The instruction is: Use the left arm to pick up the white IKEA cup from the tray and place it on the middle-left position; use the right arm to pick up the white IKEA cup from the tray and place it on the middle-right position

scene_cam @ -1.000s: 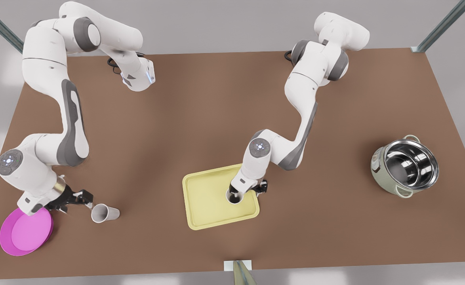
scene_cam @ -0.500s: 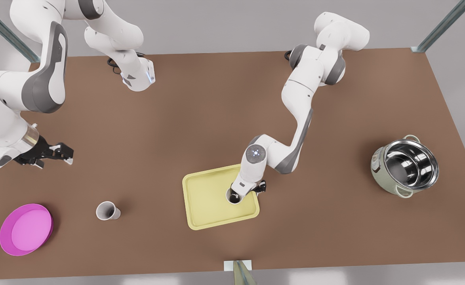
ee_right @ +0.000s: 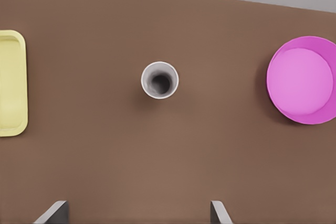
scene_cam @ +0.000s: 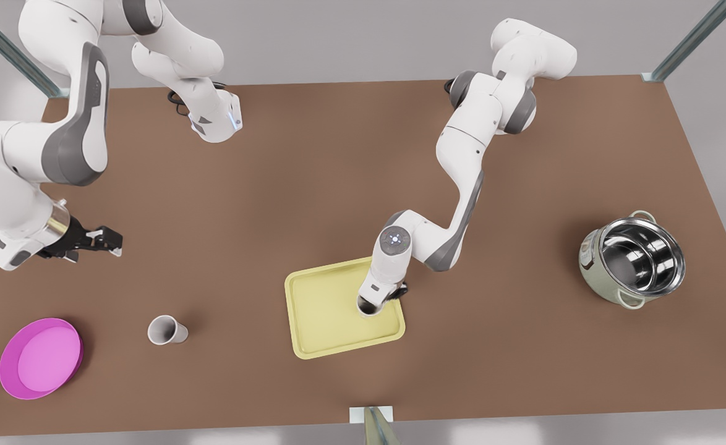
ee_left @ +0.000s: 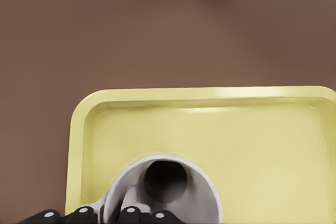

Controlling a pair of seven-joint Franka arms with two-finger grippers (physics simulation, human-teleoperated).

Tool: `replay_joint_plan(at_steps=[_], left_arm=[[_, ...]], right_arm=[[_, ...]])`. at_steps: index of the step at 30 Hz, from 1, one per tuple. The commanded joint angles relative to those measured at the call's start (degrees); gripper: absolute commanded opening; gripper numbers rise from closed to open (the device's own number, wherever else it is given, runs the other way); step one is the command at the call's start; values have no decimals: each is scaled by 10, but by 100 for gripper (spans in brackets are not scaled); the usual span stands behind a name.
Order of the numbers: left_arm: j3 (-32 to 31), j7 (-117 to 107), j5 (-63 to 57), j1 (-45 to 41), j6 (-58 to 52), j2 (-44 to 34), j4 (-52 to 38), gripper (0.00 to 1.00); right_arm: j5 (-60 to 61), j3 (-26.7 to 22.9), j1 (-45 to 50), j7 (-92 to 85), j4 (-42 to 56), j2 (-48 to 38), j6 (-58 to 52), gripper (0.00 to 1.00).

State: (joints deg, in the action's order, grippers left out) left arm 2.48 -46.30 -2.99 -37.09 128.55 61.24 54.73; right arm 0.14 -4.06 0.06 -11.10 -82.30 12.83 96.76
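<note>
right end effector [scene_cam: 111, 238] has lifted from beside the magenta dish [scene_cam: 40, 358] toward 11 o'clock; the released cup [scene_cam: 166, 330], earlier tilted, now stands upright. left end effector [scene_cam: 375, 301] has sunk lower onto the tray cup [ee_left: 163, 182].

magenta dish [scene_cam: 40, 358]: table corner, flat | steel pot [scene_cam: 633, 259]: opposite side, seemingly empty

Two cups [scene_cam: 167, 330], one tray [scene_cam: 326, 321]
</note>
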Motion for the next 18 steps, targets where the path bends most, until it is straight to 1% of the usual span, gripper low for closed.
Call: replay_joint_plan(at_steps=[1, 2, 3, 5, 6, 7, 10, 14, 18], left_arm=[[0, -74, 2, 0, 17, -3, 0, 17], [0, -75, 2, 0, 11, -9, 0, 17], [1, -78, 2, -1, -23, -24, 0, 17], [1, -78, 1, -4, -54, -45, 1, 17], [3, -70, 1, 0, -102, -60, 1, 18], [5, -70, 1, 9, -103, -70, 12, 18], [6, 41, 30, 83, -140, -94, 19, 18], [2, 252, 31, 188, -176, -89, 20, 18], [2, 432, 45, 265, -178, -91, 36, 18]], right_arm=[[0, 0, 0, 34, 0, 0, 1, 100], [1, 0, 0, 57, 0, 0, 2, 100], [3, 0, 1, 86, 0, 0, 14, 100], [1, 0, 1, 86, 3, 0, 14, 100], [1, -1, -1, 86, 4, -1, 15, 100], [1, -1, -1, 86, 4, -1, 15, 100], [1, -1, 0, 85, 4, -1, 14, 100], [1, 0, 1, 86, 4, 0, 14, 100], [3, -1, 0, 86, 4, 0, 15, 100]])
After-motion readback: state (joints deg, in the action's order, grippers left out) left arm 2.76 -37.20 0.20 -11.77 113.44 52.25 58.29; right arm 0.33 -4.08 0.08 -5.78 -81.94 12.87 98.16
